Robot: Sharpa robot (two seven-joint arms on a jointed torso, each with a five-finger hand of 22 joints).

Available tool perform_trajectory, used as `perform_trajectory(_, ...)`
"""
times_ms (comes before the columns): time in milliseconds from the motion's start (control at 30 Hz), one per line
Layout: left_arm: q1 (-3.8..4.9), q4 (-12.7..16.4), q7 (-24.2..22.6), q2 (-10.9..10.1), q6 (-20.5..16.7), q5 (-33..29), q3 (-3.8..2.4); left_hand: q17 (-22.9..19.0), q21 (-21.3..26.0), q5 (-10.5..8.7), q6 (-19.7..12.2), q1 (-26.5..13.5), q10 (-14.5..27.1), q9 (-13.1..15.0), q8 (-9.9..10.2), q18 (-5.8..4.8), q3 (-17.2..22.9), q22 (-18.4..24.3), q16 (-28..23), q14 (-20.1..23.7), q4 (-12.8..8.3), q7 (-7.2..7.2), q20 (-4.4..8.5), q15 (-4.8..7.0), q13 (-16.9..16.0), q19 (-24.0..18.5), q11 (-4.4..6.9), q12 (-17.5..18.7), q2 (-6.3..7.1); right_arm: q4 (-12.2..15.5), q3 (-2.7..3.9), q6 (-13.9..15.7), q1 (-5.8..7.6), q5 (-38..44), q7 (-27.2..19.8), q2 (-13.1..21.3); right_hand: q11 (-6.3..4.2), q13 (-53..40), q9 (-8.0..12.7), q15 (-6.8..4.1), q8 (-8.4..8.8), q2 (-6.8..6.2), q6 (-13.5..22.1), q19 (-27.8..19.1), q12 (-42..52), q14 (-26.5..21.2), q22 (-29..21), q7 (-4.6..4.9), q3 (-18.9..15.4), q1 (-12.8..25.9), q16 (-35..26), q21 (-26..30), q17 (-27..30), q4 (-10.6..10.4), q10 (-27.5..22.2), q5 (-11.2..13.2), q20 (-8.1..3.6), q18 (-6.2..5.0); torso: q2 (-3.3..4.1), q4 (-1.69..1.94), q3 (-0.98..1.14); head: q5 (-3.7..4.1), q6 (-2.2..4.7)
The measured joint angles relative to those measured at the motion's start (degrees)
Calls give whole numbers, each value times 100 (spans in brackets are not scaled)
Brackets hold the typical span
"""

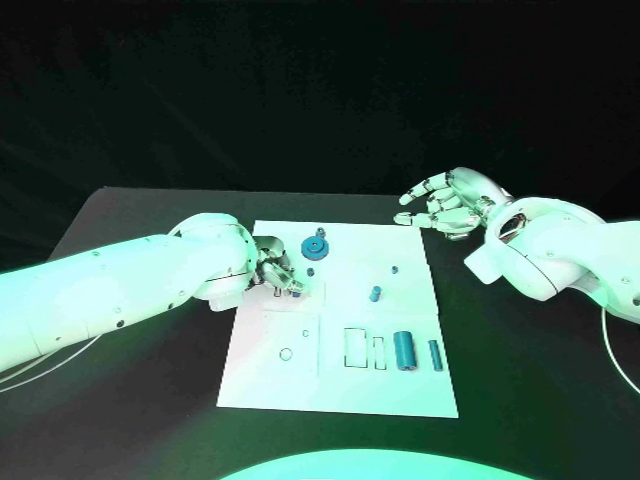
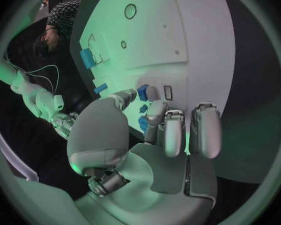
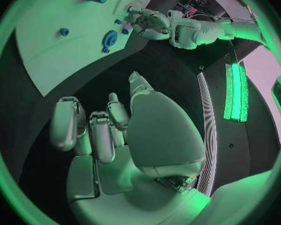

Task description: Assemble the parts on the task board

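Observation:
The white task board (image 1: 335, 385) lies in the middle of the black table. My left hand (image 1: 277, 270) rests low over its far left part and pinches a small blue part (image 2: 142, 92) between thumb and a fingertip. Just beyond that hand a blue gear (image 1: 314, 247) sits on the board. A small blue peg (image 1: 376, 294) stands mid-board, and two blue cylinders (image 1: 405, 351) lie side by side near the right edge. My right hand (image 1: 450, 200) hovers off the board's far right corner, fingers loosely bent and holding nothing. The right wrist view shows the gear (image 3: 109, 38) and my left hand (image 3: 150, 22).
Rectangular slots (image 1: 356, 347) and a round hole (image 1: 287, 354) mark the board's near half. Bare black table (image 1: 522, 400) surrounds the board. A cable (image 1: 630, 370) trails from my right arm at the right.

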State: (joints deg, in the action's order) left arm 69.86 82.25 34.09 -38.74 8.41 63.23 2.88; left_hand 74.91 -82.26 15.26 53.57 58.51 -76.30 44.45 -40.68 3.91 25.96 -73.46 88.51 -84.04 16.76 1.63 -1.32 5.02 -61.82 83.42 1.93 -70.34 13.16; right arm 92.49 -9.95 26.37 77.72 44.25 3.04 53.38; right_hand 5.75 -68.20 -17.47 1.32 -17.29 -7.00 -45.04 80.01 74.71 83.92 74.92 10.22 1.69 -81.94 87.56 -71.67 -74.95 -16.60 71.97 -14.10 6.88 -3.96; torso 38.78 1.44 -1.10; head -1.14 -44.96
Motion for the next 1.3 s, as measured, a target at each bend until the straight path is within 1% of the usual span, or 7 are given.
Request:
perform_trajectory(167,-4,88,13,-64,-4,-1,-86,0,0,0,0,-20,0,-1,0,0,-28,0,0,0,-1,0,0,0,0,0,0,0,-20,-20,0,1,-2,0,0,-3,0,0,0,0,0,14,0,0,0,0,-1,0,0,14,0,1,0,0,0,0,0,0,-4,0,1,2,17)
perform_trajectory(333,4,184,25,-150,-4,-29,-235,0,0,0,0,-43,0,-1,0,0,-45,0,0,0,-14,0,0,0,53,0,0,8,2,-55,0,2,-3,0,0,-11,0,0,0,0,0,14,0,0,0,0,-1,0,0,14,0,1,1,0,0,0,0,0,-10,3,3,3,57)
perform_trajectory(400,19,219,31,-197,-4,-55,-328,0,0,0,-15,-43,0,-1,23,0,-75,1,0,0,-16,14,0,0,117,0,0,70,2,-78,-1,2,-4,0,0,-18,0,0,0,0,0,14,0,0,0,0,-1,0,0,14,0,1,1,0,0,0,0,0,-12,5,4,2,76)
perform_trajectory(633,254,182,41,-312,-3,-161,-506,0,24,1,-145,84,251,-2,102,0,-201,50,0,0,-16,103,0,0,467,0,-42,340,-63,-144,-2,3,-5,-2,0,-34,0,0,0,0,0,14,0,0,0,0,-1,0,0,14,0,1,1,0,0,0,0,0,-9,5,4,-21,131)
perform_trajectory(867,478,-210,35,-223,10,-216,-559,0,52,24,-283,222,363,-51,269,0,-259,104,0,0,-12,157,-32,-6,598,-32,-103,446,-115,-171,-3,4,-6,-4,0,-48,0,-1,-1,0,0,14,0,0,0,0,-1,0,0,13,0,0,2,0,0,0,0,0,4,3,7,-40,177)
perform_trajectory(1100,554,-801,13,21,58,-214,-565,0,88,25,-564,323,526,-342,711,1,-407,154,0,0,-1,337,-125,-147,746,-81,-235,511,-181,-173,-3,5,-6,-4,1,-50,0,-1,8,0,0,-13,0,0,0,0,3,0,0,40,0,0,2,0,0,0,0,0,15,1,4,-55,186)
perform_trajectory(1300,571,-1243,-15,249,140,-207,-545,0,88,24,-566,324,526,-379,751,0,-409,153,0,2,-3,339,-125,-148,748,-81,-235,511,-182,-167,-3,7,-6,-4,2,-52,0,-1,7,0,0,-17,0,0,0,0,3,0,0,44,0,0,3,0,0,0,0,0,22,1,1,-79,186)
